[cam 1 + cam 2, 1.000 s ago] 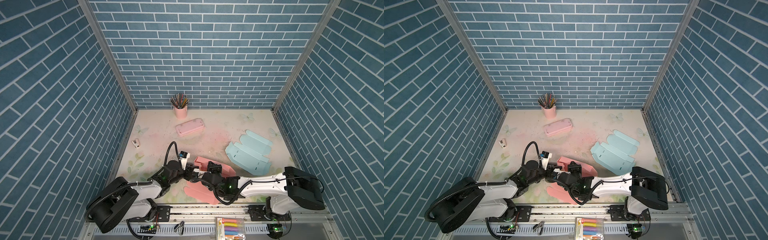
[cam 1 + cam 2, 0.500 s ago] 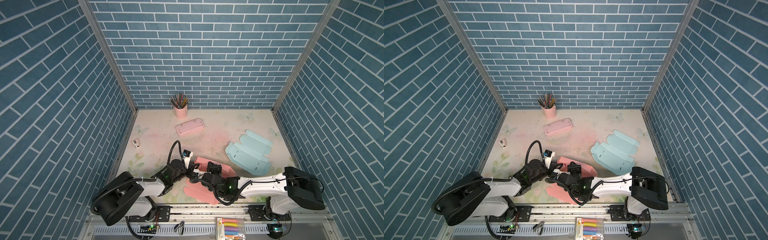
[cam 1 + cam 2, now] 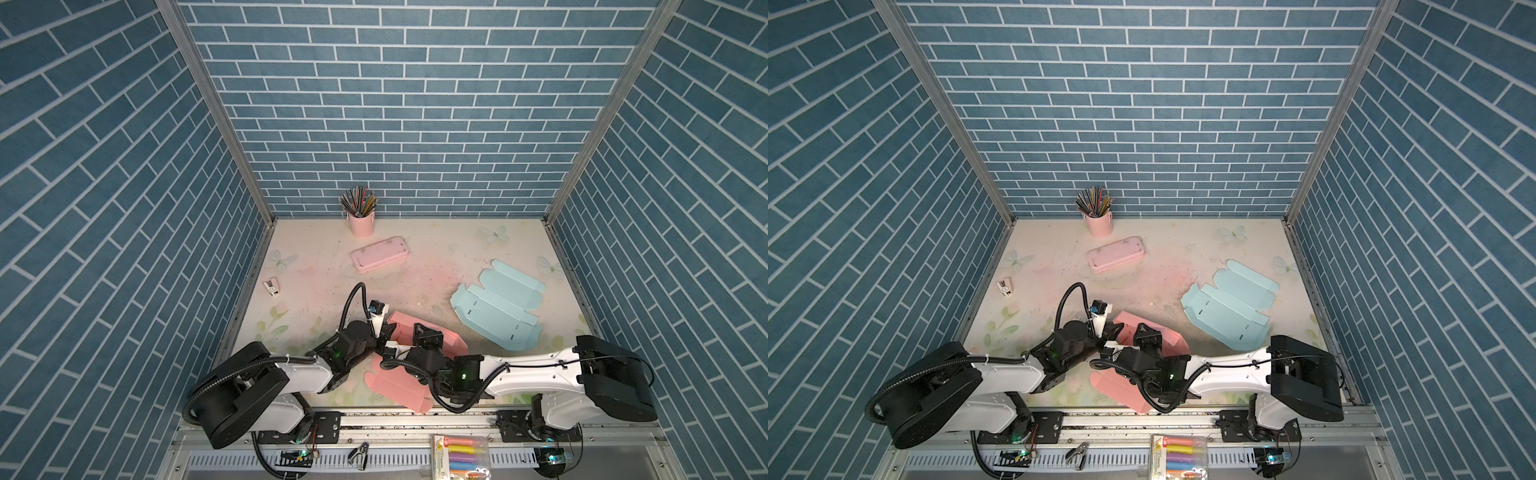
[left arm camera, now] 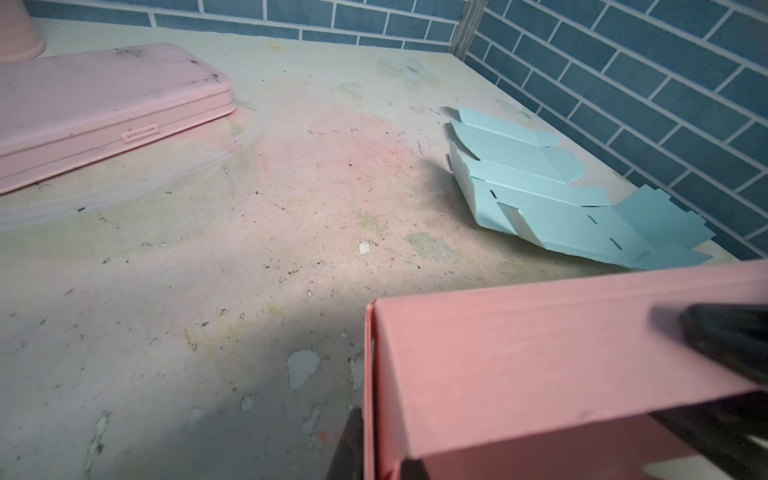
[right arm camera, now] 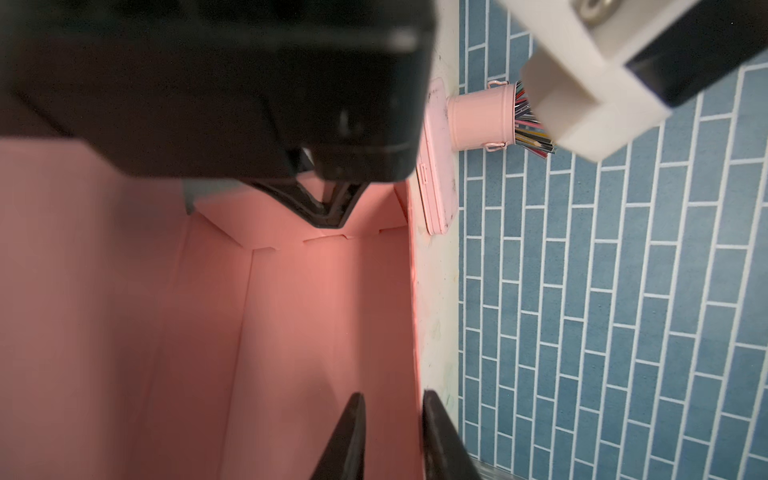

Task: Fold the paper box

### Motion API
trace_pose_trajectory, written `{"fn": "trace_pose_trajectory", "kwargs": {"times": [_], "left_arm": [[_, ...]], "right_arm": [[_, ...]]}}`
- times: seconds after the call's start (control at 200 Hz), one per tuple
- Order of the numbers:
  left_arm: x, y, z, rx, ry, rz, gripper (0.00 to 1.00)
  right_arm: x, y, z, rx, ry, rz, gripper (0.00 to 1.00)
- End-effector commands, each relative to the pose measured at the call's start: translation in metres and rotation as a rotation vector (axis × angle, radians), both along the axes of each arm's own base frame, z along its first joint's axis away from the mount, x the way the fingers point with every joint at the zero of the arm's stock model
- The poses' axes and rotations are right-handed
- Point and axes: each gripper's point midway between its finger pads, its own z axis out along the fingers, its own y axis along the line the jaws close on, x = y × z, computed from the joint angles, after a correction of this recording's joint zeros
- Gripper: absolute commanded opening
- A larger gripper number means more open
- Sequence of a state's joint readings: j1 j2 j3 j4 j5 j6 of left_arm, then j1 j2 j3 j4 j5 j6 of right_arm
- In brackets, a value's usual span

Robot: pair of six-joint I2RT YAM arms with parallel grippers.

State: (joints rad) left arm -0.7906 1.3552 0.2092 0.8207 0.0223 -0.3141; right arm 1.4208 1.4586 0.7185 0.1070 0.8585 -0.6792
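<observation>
The worktop [image 3: 436,270] is pale, scuffed and printed with faint butterflies, and blue brick-pattern walls close it in on three sides. Both arms lie low over its near edge and meet close to the middle.

The pink paper box [image 3: 397,384] sits there, near the front and about midway across. It is partly folded: its walls stand up, and one flat flap spreads toward the front rail. The right wrist view looks into its open inside [image 5: 291,332].

Well apart from it, toward the right wall, a pale blue box blank [image 3: 496,309] lies unfolded with its flaps slightly lifted. A pink pencil case [image 3: 380,253] lies closed farther back. Behind that, a pink cup of pencils [image 3: 361,224] stands upright against the back wall.

The left gripper [image 3: 384,331] is at the box's left end. In the right wrist view its fingers [image 5: 328,216] come together to a point, pinched on the top edge of the end wall. The right gripper [image 5: 392,395] has its fingers apart, and the box's long far side wall runs between them. In both top views it sits over the box's middle [image 3: 1148,332].

A small white object [image 3: 272,286] lies alone near the left wall.
</observation>
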Motion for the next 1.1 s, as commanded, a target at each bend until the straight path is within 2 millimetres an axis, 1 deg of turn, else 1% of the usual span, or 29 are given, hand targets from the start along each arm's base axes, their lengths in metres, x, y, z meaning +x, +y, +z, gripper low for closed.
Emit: {"fn": "trace_pose_trajectory", "kwargs": {"times": [0.0, 0.045, 0.15, 0.225, 0.27, 0.33, 0.39, 0.44, 0.47, 0.525, 0.565, 0.63, 0.78, 0.87, 0.965, 1.095], "left_arm": [[0.007, -0.002, 0.008, 0.005, -0.036, 0.02, 0.12], [0.006, -0.002, 0.008, 0.01, -0.039, 0.021, 0.12], [0.006, 0.0, 0.008, 0.022, -0.05, 0.025, 0.12], [0.006, 0.001, 0.008, 0.033, -0.06, 0.031, 0.11], [0.007, 0.001, 0.01, 0.041, -0.07, 0.033, 0.11], [0.007, 0.001, 0.012, 0.053, -0.082, 0.038, 0.11], [0.006, 0.001, 0.014, 0.058, -0.093, 0.037, 0.11], [0.005, -0.001, 0.015, 0.064, -0.101, 0.033, 0.11], [0.005, -0.001, 0.015, 0.066, -0.104, 0.033, 0.11], [0.005, -0.003, 0.016, 0.071, -0.111, 0.032, 0.11], [0.005, -0.003, 0.016, 0.072, -0.112, 0.033, 0.11], [0.005, -0.004, 0.017, 0.072, -0.115, 0.035, 0.11], [0.007, -0.008, 0.021, 0.076, -0.135, 0.035, 0.11], [0.007, -0.01, 0.021, 0.097, -0.15, 0.034, 0.12], [0.006, -0.011, 0.019, 0.114, -0.157, 0.028, 0.11], [0.006, -0.011, 0.019, 0.122, -0.165, 0.024, 0.11]], "right_arm": [[-0.009, -0.001, 0.014, 0.114, 0.064, 0.006, 0.35], [-0.012, 0.0, 0.021, 0.173, 0.092, 0.004, 0.39], [-0.02, -0.003, 0.048, 0.343, 0.168, 0.012, 0.49], [-0.024, -0.008, 0.075, 0.481, 0.202, 0.015, 0.54], [-0.024, -0.014, 0.096, 0.584, 0.217, 0.014, 0.57], [-0.015, -0.026, 0.125, 0.75, 0.243, -0.02, 0.6], [0.0, -0.038, 0.14, 0.901, 0.329, -0.059, 0.6], [0.013, -0.047, 0.145, 0.998, 0.412, -0.103, 0.61], [0.021, -0.051, 0.145, 1.038, 0.455, -0.129, 0.61], [0.031, -0.053, 0.139, 1.078, 0.538, -0.174, 0.61], [0.039, -0.053, 0.13, 1.09, 0.611, -0.211, 0.61], [0.045, -0.048, 0.115, 1.089, 0.702, -0.248, 0.61], [0.05, -0.029, 0.076, 1.059, 0.888, -0.295, 0.6], [0.052, -0.022, 0.058, 1.048, 0.959, -0.319, 0.59], [0.054, -0.018, 0.044, 1.044, 1.026, -0.336, 0.57], [0.054, -0.012, 0.031, 1.079, 1.106, -0.333, 0.55]]}}
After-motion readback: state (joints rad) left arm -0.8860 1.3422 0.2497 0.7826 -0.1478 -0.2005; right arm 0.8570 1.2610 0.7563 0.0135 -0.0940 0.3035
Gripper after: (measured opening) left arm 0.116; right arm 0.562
